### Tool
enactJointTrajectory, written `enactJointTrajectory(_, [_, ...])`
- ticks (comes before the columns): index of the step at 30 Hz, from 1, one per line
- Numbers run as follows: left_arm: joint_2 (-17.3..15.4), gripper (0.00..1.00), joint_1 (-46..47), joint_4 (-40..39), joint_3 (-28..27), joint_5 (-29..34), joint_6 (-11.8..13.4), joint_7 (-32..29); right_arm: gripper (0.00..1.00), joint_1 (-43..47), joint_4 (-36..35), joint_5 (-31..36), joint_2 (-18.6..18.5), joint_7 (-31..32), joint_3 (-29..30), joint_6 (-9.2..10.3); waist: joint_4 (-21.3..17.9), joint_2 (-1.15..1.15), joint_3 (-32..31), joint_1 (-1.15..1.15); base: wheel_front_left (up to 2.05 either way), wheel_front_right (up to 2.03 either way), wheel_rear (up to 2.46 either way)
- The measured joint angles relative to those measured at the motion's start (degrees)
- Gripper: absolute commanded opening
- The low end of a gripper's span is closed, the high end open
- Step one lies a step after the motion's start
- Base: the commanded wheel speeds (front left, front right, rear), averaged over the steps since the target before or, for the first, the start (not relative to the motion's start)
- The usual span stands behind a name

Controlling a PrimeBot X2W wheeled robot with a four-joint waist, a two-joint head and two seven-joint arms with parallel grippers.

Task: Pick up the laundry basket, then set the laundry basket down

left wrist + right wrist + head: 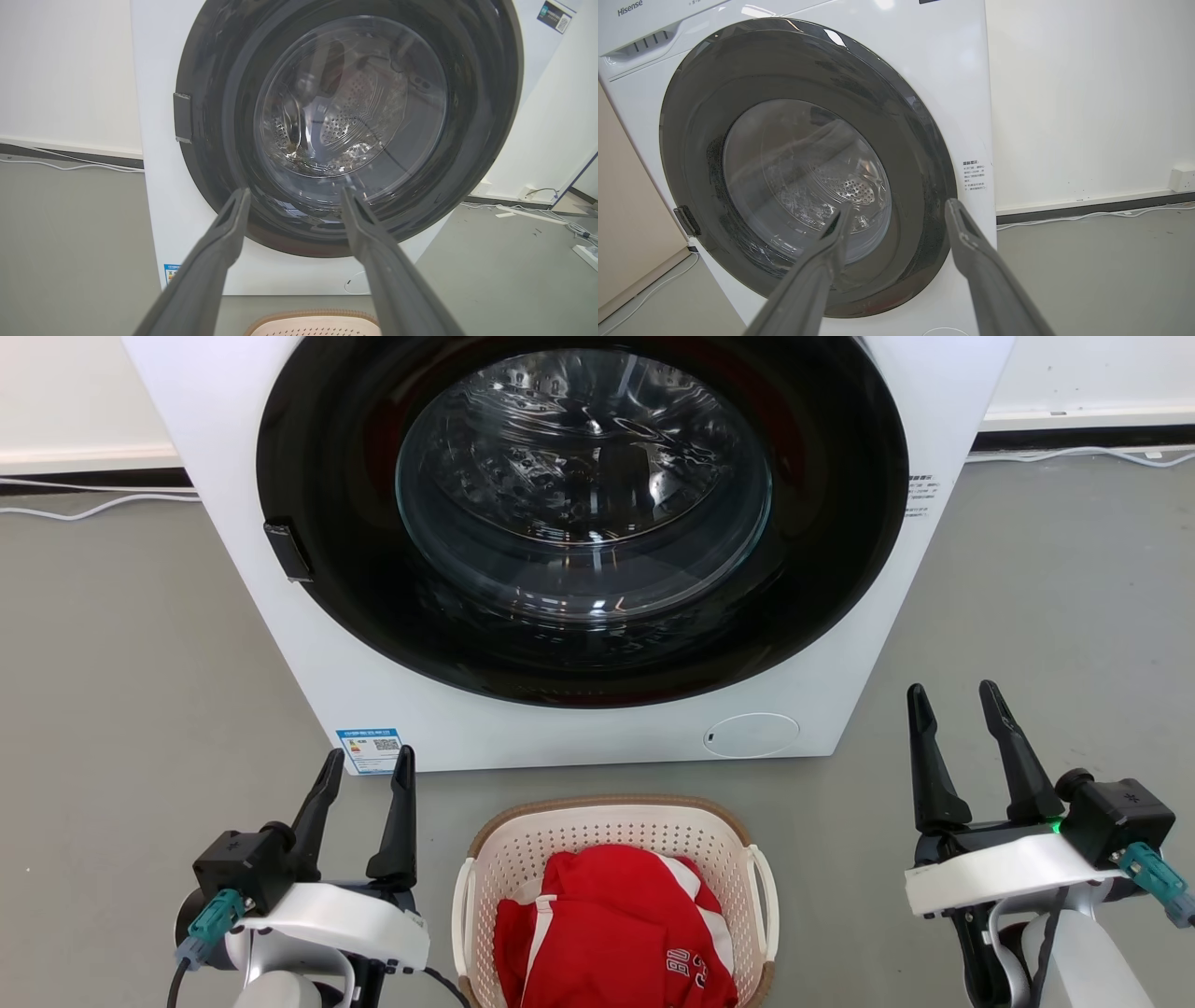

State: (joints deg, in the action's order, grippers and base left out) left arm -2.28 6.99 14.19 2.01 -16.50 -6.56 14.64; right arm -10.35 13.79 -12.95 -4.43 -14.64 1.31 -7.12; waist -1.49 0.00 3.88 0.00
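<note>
Fingers of the left gripper (369, 756) and the right gripper (952, 691) stand spread wide and empty, on either side of the cream-white perforated plastic laundry basket (560, 840) with a brown woven-look rim. It sits on the grey floor (112, 663), a red-and-white garment (607, 933) inside; just beyond stands a white front-loading washing machine (579, 742).

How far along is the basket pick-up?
Done: nothing yet; the laundry basket sits on the floor before the washer, red clothes inside. In hand: nothing; left hand and right hand hang open either side, off its handles. Left: grasp, lift, set down.
</note>
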Motion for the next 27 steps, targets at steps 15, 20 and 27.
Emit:
enactJointTrajectory(15, [0.0,1.0,-0.4,-0.7,0.9,0.1,1.3,0.0,1.0,0.0,0.0,0.7,0.2,0.0,0.0,0.0,-0.2,0.0,0.2,0.0,0.0,0.0,0.0])
enactJointTrajectory(20, [0.0,1.0,-0.5,-0.7,1.0,0.1,1.6,0.0,1.0,0.0,0.1,0.7,0.2,0.0,0.0,0.0,-0.3,0.0,-0.1,0.0,0.0,0.0,0.0])
enactJointTrajectory(27, [0.3,0.0,-1.0,1.0,1.5,-0.7,1.5,0.0,0.0,0.5,1.7,0.6,0.4,0.0,0.0,0.05,-0.5,0.0,-0.3,0.0,0.0,0.0,0.0])
